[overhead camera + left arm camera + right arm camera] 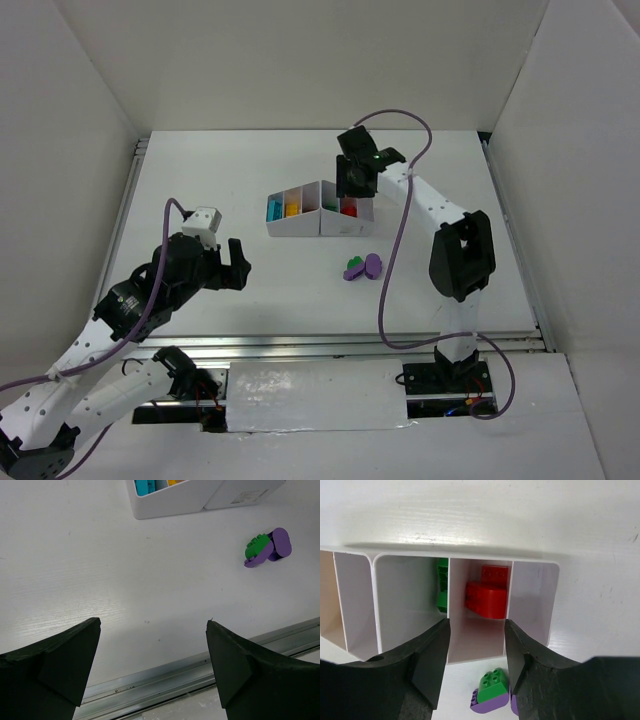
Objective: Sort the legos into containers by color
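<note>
**Top view:** a white angular plastic tray point(300, 226) w/ narrow side-by-side compartments sits mid-way across the flat white surface point(220, 180). From the tray's left end, its compartments hold a small light-blue plastic brick point(274, 209) and a yellow brick point(292, 209). Toward the right end are a green brick point(329, 207) and red bricks point(348, 208). The right claw point(355, 180) hovers over the tray's right end; its opening can't be told from here. Near the tray's front wall but apart from it lie two rounded purple bricks point(372, 264), w/ a second green brick point(352, 262) on the left one. The left claw point(238, 264) hangs at the left, well apart from tray and loose bricks, fingers spread.

**Left wrist:** the left claw point(152, 625) is wide, w/ the surface showing between its black fingers point(60, 665). At upper right the green brick point(257, 546) rests tilted on one purple brick point(252, 561), and the other purple brick point(281, 542) touches it. The tray's wall point(190, 500) fills the top edge, w/ the light-blue point(145, 486) and yellow point(172, 482) bricks peeking over it.

**Right wrist:** the right claw point(476, 630) is moderately wide, gripping nothing. Its fingers point(432, 655) frame the compartment holding the red bricks point(487, 600), which touch each other. The green brick point(442, 585) sits in the next compartment on picture-left, partly hidden by the divider. Outside the tray point(405, 605), at the bottom edge, is the green-on-purple pair point(492, 680).
</note>
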You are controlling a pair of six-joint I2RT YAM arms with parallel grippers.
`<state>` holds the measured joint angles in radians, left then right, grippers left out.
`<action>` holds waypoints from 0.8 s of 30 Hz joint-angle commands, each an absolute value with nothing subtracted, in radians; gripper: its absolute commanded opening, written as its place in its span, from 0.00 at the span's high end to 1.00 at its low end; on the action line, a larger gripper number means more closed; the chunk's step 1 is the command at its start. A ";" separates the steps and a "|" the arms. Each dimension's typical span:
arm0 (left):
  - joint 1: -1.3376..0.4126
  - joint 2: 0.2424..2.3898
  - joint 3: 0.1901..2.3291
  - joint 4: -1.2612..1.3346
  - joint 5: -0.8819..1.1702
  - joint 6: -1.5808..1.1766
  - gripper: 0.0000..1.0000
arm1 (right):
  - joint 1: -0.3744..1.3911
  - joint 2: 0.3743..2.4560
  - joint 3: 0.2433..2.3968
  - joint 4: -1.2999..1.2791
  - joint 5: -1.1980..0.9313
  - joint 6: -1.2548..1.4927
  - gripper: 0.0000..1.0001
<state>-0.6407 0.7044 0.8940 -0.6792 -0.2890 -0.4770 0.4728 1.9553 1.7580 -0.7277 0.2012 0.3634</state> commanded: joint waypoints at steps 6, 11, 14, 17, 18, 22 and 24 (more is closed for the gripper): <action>-0.646 0.693 0.891 -0.640 -0.287 -0.476 0.00 | 0.483 1.654 1.504 -0.697 0.245 0.535 0.18; -0.644 0.712 0.893 -0.637 -0.273 -0.471 0.00 | 0.572 1.467 1.214 -0.632 0.319 0.708 0.00; -0.643 0.724 0.894 -0.638 -0.273 -0.471 0.01 | 0.679 1.427 1.137 -0.629 0.419 0.834 0.00; -0.643 0.718 0.894 -0.638 -0.276 -0.474 0.01 | 0.741 1.483 1.138 -0.667 0.479 1.001 0.00; -0.643 0.715 0.891 -0.638 -0.276 -0.474 0.01 | 0.750 1.503 1.147 -0.696 0.488 1.079 0.00; -0.644 0.707 0.890 -0.635 -0.272 -0.474 0.01 | 0.778 1.597 1.196 -0.771 0.549 1.273 0.00; -0.644 0.707 0.890 -0.635 -0.267 -0.472 0.01 | 0.775 1.647 1.203 -0.782 0.555 1.353 0.00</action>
